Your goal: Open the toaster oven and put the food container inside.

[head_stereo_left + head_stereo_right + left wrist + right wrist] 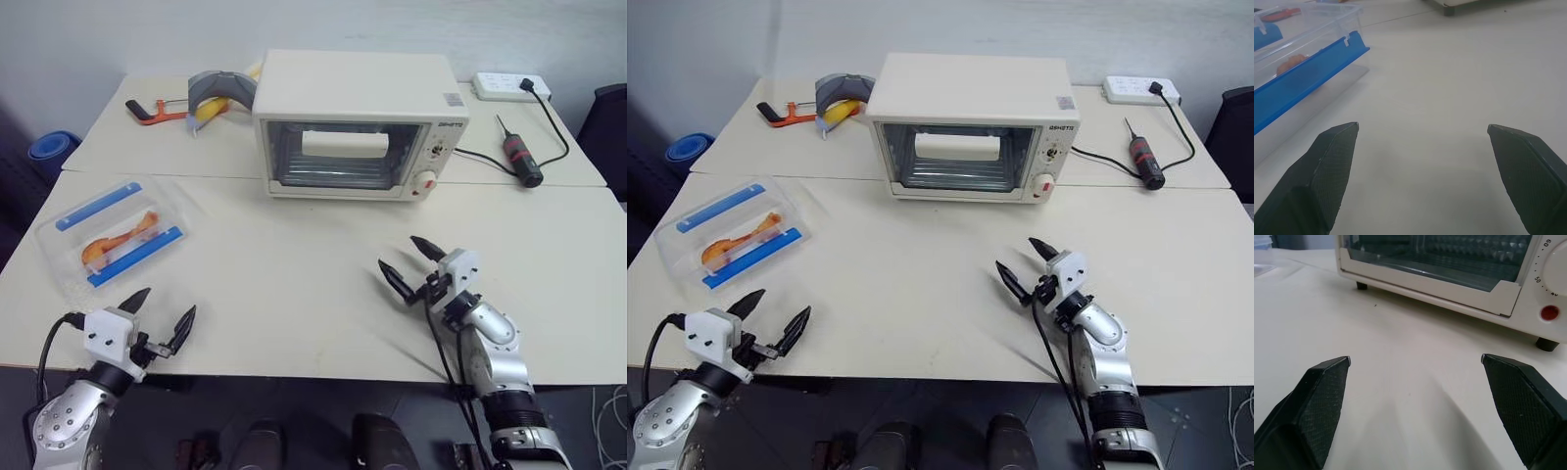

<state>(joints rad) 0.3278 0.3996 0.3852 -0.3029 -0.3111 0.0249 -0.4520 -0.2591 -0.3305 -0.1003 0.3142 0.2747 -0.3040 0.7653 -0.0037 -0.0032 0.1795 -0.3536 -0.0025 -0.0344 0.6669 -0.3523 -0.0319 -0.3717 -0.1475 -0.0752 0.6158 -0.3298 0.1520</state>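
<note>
Door shut on the toaster oven (358, 127), both end effectors, left (160, 313) and right (411, 262), spread apart and empty, so right should hook the bar handle (344, 144) squarely.

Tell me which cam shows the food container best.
Left eye view: the whole food container lies in frame on the table, both blue strips visible. Right eye view matches it. Left wrist view catches one near edge; right wrist view, a clear corner.
</note>
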